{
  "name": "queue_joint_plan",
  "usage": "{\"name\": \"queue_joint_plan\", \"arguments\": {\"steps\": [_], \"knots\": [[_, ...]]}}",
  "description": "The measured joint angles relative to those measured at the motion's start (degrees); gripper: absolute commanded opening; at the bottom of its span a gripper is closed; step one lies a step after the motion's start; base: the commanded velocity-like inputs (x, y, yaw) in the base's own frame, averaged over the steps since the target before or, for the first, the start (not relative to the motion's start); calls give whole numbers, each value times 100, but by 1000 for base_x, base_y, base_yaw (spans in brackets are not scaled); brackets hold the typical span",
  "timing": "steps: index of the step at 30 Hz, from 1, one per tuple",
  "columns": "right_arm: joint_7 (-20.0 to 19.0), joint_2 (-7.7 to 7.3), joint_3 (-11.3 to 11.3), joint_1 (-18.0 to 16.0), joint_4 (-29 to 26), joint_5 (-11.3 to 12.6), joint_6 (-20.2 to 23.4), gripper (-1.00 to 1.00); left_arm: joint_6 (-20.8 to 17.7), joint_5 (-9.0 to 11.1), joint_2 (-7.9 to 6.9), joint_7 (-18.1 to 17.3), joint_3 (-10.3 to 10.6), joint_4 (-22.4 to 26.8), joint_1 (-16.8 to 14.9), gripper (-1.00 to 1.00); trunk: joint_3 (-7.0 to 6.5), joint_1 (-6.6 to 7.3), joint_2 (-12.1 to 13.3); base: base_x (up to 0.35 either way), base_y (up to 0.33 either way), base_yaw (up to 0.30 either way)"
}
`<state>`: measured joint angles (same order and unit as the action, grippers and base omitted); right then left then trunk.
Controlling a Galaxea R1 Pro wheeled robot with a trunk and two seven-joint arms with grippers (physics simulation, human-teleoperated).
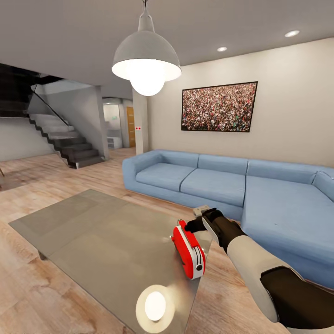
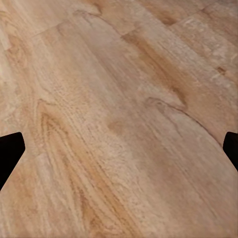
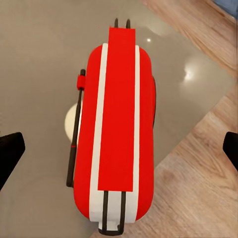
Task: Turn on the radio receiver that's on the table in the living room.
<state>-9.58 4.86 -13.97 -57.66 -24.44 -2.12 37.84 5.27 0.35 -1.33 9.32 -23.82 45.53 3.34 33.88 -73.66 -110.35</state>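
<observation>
The red radio receiver with white side panels stands upright near the right back corner of the glossy grey table in the living room. My right gripper hovers just behind and above it, open. The right wrist view looks straight down on the radio's red top, with its white stripes and thin dark antenna along one side. My right gripper has its dark fingertips spread far to either side, apart from the radio. My left gripper is open over bare wood floor.
A blue sectional sofa runs along the beige wall behind and to the right of the table. A white pendant lamp hangs overhead and a framed crowd picture is on the wall. Stairs rise at the far left.
</observation>
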Motion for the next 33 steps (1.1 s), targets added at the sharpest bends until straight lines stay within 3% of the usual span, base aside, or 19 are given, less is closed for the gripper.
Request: {"name": "queue_joint_plan", "arguments": {"steps": [7,33], "knots": [[-26,-3,-1,0,0,12,-28,100,0,0,1,0,0,0,0,100,0,0,0,0,0,0],[-5,6,-1,0,16,25,4,100,0,0,1,0,8,0,0,100,449,-549,-1003,0,0,0]]}}
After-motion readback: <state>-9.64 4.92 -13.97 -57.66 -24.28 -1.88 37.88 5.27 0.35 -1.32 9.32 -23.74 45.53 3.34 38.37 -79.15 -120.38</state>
